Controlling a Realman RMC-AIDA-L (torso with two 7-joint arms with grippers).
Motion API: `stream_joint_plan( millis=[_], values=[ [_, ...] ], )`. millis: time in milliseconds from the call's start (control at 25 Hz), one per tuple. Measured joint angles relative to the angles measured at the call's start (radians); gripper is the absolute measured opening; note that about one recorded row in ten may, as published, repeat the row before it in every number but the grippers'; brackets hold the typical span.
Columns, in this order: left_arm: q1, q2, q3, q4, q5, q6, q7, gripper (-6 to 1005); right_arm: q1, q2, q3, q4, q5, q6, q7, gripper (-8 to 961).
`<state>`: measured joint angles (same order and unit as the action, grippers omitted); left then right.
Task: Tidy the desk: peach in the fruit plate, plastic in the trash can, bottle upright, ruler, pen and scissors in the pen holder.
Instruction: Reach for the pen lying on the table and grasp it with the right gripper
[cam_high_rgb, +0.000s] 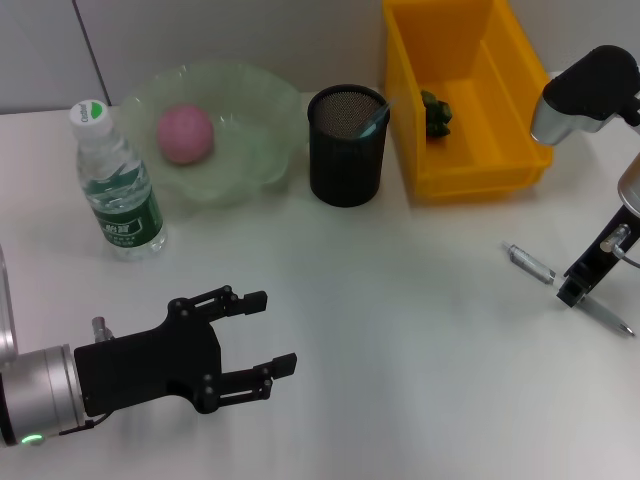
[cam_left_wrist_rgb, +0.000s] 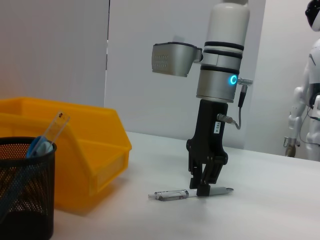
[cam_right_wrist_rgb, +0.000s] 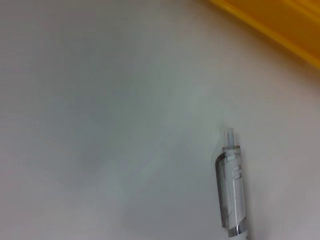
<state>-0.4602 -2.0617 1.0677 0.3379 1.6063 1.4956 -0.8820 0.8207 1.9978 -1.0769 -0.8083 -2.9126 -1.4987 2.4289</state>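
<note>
1. Step in hand: the pen. My right pincer (cam_high_rgb: 578, 290) stands vertical on the worktop (cam_high_rgb: 400, 330), its fingers down around the middle of the pen (cam_high_rgb: 568, 288), which lies flat, well apart from the pen holder (cam_high_rgb: 347, 145). Whether they are clamped on the barrel or only straddle it, I cannot tell.
2. My left pincer (cam_high_rgb: 265, 345) hovers low over the near worktop, fingers apart and holding nothing.
3. Judged done: the peach (cam_high_rgb: 184, 134) sits in the fruit plate (cam_high_rgb: 255, 110); the bottle (cam_high_rgb: 116, 182) stands upright beside that plate; a clear ruler (cam_left_wrist_rgb: 50, 131) leans in the pen holder.
4. The yellow bin (cam_high_rgb: 462, 100) behind holds a small dark green item.
5. Next move, as I judge it: secure the barrel, lift it clear, carry it across to the holder and tip it point-down before release.
</note>
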Motion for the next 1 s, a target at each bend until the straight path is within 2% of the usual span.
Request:
stream_joint_plan(
  millis=[1000],
  values=[
    [0.000, 0.001, 0.000, 0.001, -0.001, 0.000, 0.000, 797, 0.005, 0.001, -0.002, 0.005, -0.005, -0.006, -0.005, 219]
  ],
)
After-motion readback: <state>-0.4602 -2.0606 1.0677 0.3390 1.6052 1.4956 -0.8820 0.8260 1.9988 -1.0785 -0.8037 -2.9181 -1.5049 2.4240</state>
